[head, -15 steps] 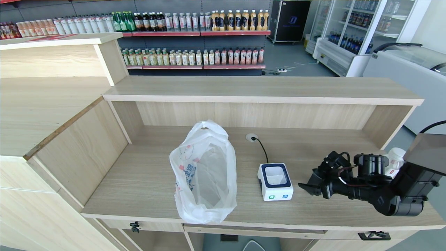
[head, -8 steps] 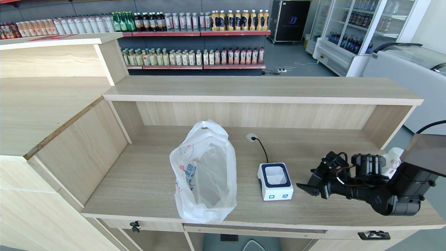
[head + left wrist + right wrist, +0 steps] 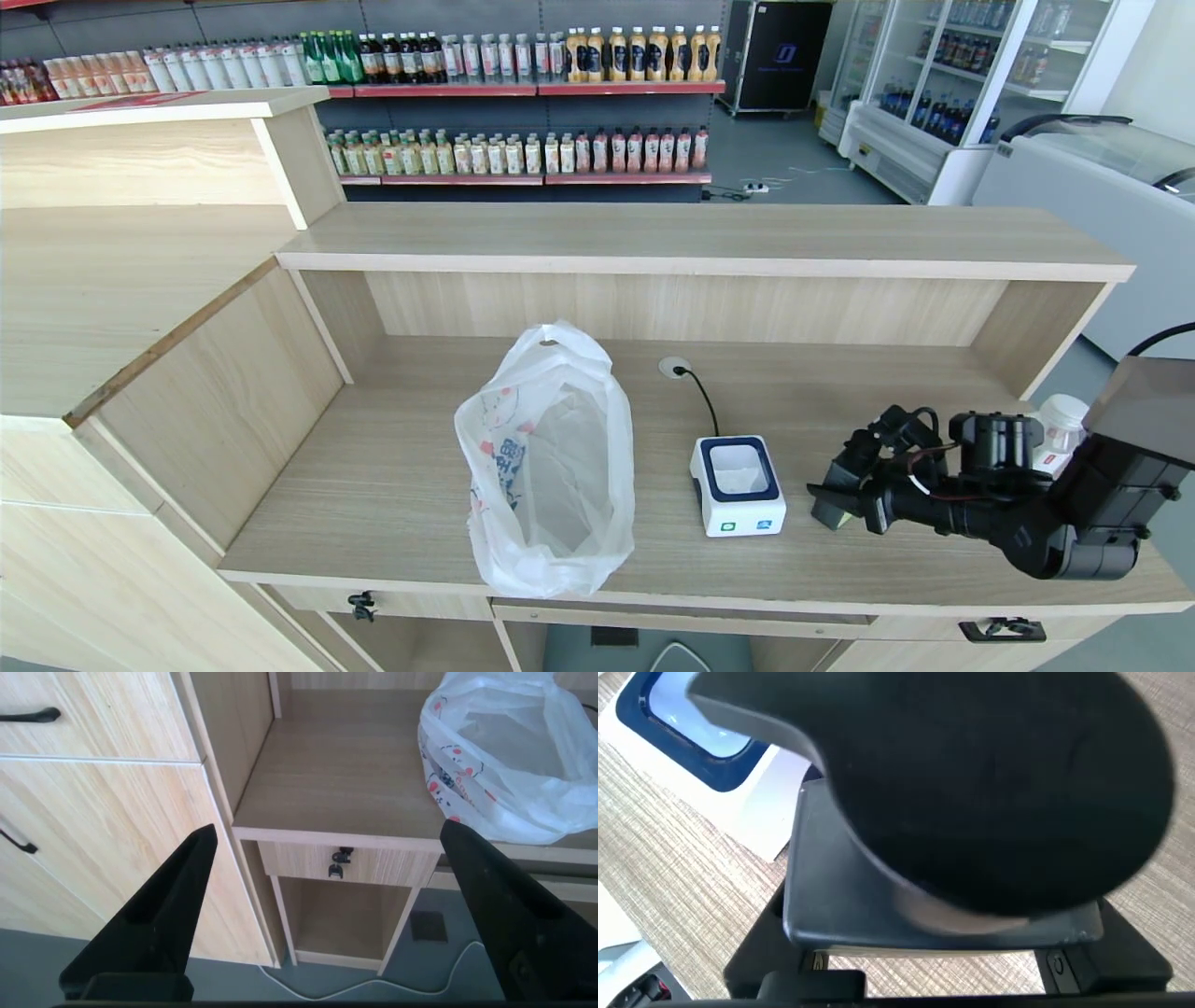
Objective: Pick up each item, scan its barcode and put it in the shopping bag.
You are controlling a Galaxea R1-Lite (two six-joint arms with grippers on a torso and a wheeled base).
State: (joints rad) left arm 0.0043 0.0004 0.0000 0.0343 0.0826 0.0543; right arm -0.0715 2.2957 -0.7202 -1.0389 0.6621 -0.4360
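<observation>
A white plastic shopping bag (image 3: 551,467) stands open on the wooden counter (image 3: 392,485). To its right sits the white scanner (image 3: 738,485) with a blue-rimmed window. My right gripper (image 3: 834,502) hangs low over the counter just right of the scanner. In the right wrist view a dark rounded shape (image 3: 971,784) hides much of the scene, with the scanner (image 3: 701,737) beside it. A white bottle (image 3: 1060,425) with a red label stands behind the right arm. My left gripper (image 3: 329,829) is open with nothing in it, higher than the counter top and in front of it, facing the left drawer.
The scanner's black cable (image 3: 700,397) runs to a grommet at the back of the counter. A raised shelf (image 3: 700,243) and side walls enclose the counter. Drawers with dark handles (image 3: 28,714) stand on the left.
My right gripper edged toward the scanner, then turned at the wrist and drew slightly back to the right. The bag, the scanner and the bottle have not moved.
</observation>
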